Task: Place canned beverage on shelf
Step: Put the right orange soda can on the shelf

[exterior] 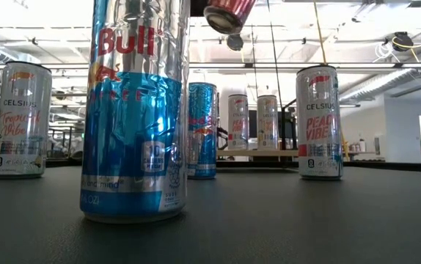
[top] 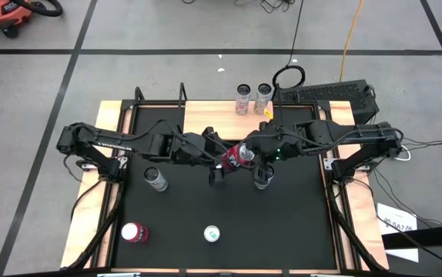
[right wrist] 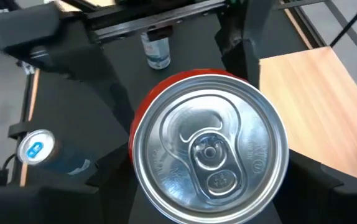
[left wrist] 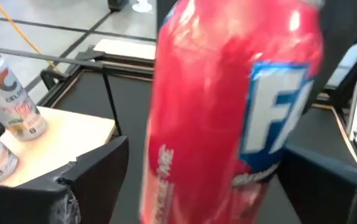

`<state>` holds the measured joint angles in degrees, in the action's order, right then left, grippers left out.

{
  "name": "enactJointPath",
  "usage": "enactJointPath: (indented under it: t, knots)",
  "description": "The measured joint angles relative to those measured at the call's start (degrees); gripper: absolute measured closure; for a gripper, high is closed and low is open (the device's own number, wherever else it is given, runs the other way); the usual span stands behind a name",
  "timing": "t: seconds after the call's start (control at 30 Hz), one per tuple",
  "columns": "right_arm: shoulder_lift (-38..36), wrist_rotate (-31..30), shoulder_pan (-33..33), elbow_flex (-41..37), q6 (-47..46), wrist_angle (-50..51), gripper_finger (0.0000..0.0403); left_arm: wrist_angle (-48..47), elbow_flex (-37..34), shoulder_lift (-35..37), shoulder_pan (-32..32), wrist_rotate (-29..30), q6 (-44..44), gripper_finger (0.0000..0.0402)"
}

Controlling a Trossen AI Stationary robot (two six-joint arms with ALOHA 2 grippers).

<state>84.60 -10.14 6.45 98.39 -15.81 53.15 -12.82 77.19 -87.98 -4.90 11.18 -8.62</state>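
Both arms are meeting over the middle of the black mat (top: 229, 223), with a red can (top: 237, 156) lifted off the bench between them. The right gripper (right wrist: 209, 186) is holding the red can, its fingers (right wrist: 318, 180) pressing on either side just under the silver top. The left gripper (left wrist: 197, 180) is sitting around the same can with its fingers (left wrist: 94, 171) spread wide and gaps showing on both sides. The shelf (top: 221, 115) is standing at the mat's far edge, carrying two cans (top: 252, 98). Five other cans are standing on the mat: a red-topped can (top: 133, 232), two blue cans (top: 212, 233), a silver can (top: 155, 179) and one under the right arm (top: 262, 179).
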Motion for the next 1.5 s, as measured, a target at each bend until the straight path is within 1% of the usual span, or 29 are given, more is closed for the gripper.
enactJointPath:
  t: [0.07, 0.13, 0.4, 0.5, 0.6, 0.73, 0.8, 0.9, 0.97, 1.07, 1.13, 1.2, 1.27, 1.33, 1.4, 1.5]
  knots:
    - [0.0, -0.1, -0.5, 0.0, -0.4, -0.3, 0.0124, 1.9, 0.0, 0.1, 0.4, 0.4, 0.1, 0.0032]
    - [0.0, -0.1, -0.8, 0.0, -0.6, -0.2, 0.0124, 1.8, 0.0, 0.2, 1.0, 0.5, 0.6, 0.0045]
    - [0.0, -0.4, -1.3, 0.0, -0.7, -0.7, 0.0124, 1.3, 0.0, 0.1, 2.0, -0.8, 5.0, 0.0118]
    - [0.0, -0.3, -1.7, 0.0, -0.3, -1.0, 0.012, 1.4, 0.0, 0.2, 2.0, -0.4, 5.7, 0.0133]
    - [0.0, -0.3, -2.2, 0.0, 0.7, -1.7, 0.0099, 1.9, 0.0, 0.2, 2.2, 0.8, 5.7, 0.0135]
    - [-0.4, -1.3, -3.2, 0.0, -0.8, -3.7, 0.0054, 3.2, -0.1, 0.9, 2.7, 1.7, 6.2, 0.0137]
    - [-1.5, -5.8, -3.3, 0.0, -3.3, -3.4, 0.0037, 4.0, -0.1, 1.8, 2.8, 3.6, 6.1, 0.0138]
    - [-4.5, -12.1, -2.9, 0.0, -3.1, -3.8, 0.0028, 3.9, -0.1, 4.3, 2.9, 6.8, 6.1, 0.0139]
    - [-7.2, -13.9, -2.8, 0.0, -2.8, -4.9, 0.0028, 4.4, -0.1, 6.3, 2.9, 7.8, 6.1, 0.0139]
    - [-10.5, -13.2, -3.1, -1.4, -1.8, -7.6, 0.0028, 5.0, 0.0, 8.5, 3.0, 8.0, 5.8, 0.0139]
    - [-11.8, -11.1, -3.2, -3.3, -1.3, -10.6, 0.0028, 5.9, -0.1, 9.6, 3.0, 8.1, 4.7, 0.014]
    - [-12.3, -8.1, -3.2, -5.4, -1.2, -16.0, 0.0028, 9.7, -0.1, 10.4, 3.0, 8.0, 4.5, 0.014]
    - [-12.3, -5.9, -3.1, -6.8, -0.7, -19.6, 0.0028, 14.3, 0.0, 10.6, 3.1, 6.9, 4.1, 0.014]
    - [-11.5, -5.3, -2.8, -7.7, 0.1, -22.7, 0.0028, 18.6, 0.0, 10.5, 3.0, 4.5, 2.9, 0.014]
    - [-10.7, -4.7, -2.6, -8.0, 0.9, -25.6, 0.0028, 21.1, 0.0, 10.3, 3.0, 2.5, 1.9, 0.014]
    - [-9.3, -5.2, -2.2, -8.1, 2.1, -29.3, 0.0027, 22.9, 0.0, 10.1, 2.9, 1.9, 0.9, 0.014]
